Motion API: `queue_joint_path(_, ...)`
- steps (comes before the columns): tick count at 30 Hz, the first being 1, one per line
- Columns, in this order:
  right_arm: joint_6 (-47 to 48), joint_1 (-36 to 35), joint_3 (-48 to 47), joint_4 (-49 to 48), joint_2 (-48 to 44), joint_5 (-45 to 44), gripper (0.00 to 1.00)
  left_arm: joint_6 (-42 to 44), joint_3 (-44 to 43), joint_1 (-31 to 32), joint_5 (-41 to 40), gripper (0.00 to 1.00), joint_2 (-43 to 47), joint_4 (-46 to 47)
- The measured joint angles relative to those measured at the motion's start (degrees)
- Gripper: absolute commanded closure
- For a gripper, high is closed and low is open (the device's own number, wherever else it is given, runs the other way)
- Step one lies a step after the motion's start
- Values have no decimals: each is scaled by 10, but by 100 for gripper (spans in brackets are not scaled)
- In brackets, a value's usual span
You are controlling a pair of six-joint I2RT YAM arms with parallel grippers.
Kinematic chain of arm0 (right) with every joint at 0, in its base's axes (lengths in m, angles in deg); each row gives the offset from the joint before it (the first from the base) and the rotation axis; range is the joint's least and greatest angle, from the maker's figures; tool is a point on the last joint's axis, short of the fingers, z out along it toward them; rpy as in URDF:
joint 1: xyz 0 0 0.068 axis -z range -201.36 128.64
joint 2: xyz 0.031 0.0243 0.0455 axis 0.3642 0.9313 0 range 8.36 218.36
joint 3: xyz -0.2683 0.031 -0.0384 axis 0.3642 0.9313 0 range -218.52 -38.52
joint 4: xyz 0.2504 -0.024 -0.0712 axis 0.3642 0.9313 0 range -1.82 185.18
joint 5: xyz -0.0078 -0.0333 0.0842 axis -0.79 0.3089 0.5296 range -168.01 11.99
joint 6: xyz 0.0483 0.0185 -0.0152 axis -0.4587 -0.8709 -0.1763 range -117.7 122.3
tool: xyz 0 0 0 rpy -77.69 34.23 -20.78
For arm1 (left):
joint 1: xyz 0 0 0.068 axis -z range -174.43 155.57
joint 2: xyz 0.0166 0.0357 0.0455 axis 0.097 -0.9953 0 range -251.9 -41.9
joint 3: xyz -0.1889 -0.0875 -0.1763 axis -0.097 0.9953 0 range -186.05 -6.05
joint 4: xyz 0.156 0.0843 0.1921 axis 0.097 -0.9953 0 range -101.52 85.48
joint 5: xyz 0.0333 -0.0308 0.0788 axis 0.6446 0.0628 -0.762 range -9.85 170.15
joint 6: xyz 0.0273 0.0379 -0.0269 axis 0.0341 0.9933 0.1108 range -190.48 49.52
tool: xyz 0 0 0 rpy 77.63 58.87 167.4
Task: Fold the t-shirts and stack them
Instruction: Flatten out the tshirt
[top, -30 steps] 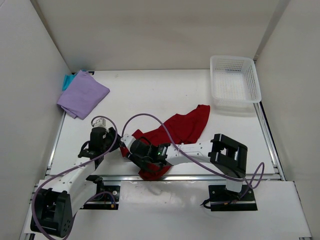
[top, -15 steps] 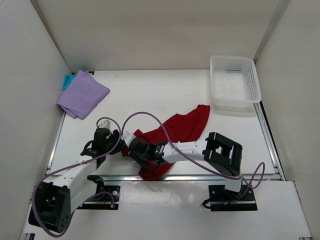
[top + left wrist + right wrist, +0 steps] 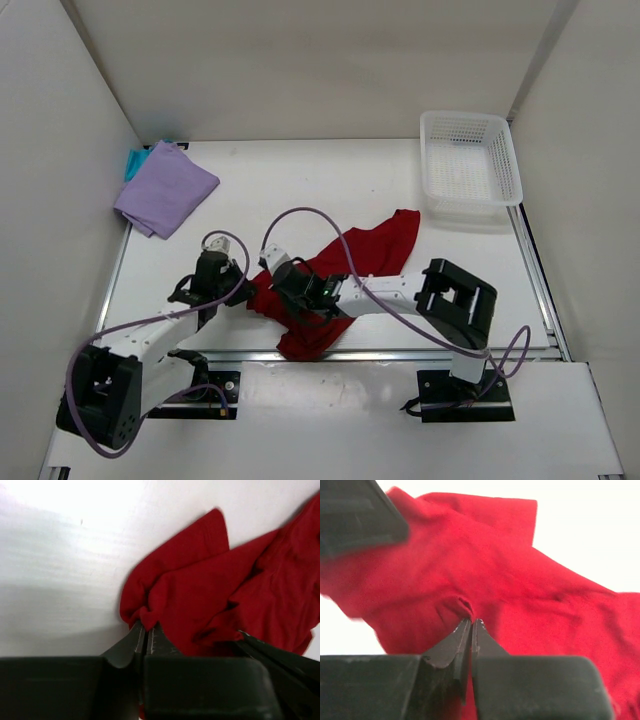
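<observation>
Pinching down on the red t-shirt (image 3: 365,255), both arms are on the same garment at the near middle of the white table (image 3: 320,190). The left gripper (image 3: 146,630) has its two dark fingers pressed together with a bunched edge of red cloth caught between the tips, right at the shirt's left fringe where it meets bare table. The right gripper (image 3: 471,625) shows the same grip from its own camera: fingers closed tight, a small pucker of red fabric nipped between them, and more of the shirt spreading away behind.

From above, the left gripper (image 3: 215,272) and the right gripper (image 3: 285,278) sit near each other over the shirt's left end. The shirt lies crumpled, running from that end up and right toward the white lattice basket (image 3: 470,165), which stands at the far right corner, apart from the cloth.

Over at the far left, the lavender t-shirt (image 3: 165,188) lies folded flat, and a sliver of the teal t-shirt (image 3: 133,163) peeks out from beneath its left edge. Purple cables (image 3: 310,225) loop over both arms.
</observation>
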Motion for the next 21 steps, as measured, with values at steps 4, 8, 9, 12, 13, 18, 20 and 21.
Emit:
queue_joint_path(4, 14, 55, 13, 8, -68, 4, 100, 2, -110, -26, 10, 99, -55, -30)
queue_joint_path(8, 25, 207, -98, 33, -124, 53, 100, 11, -346, -54, 20, 100, -153, -71)
queue_joint_path(9, 26, 247, -144, 37, -124, 70, 100, 14, -410, -60, 20, 100, -176, -84)
queue_joint_path(12, 28, 367, -333, 81, -116, 122, 99, 27, -593, -85, 21, 100, -229, -120)
queue_joint_path(13, 30, 397, -403, 101, -111, 134, 100, 31, -646, -96, 22, 98, -240, -134)
queue_joint_path(18, 44, 403, -611, 151, -144, 171, 100, 37, -766, -176, 28, 82, -221, -157)
queue_joint_path(20, 43, 381, -541, 138, -215, 189, 100, 39, -723, -207, 28, 67, -172, -155)
queue_joint_path(21, 36, 370, -457, 112, -270, 200, 100, 39, -694, -220, 28, 59, -146, -150)
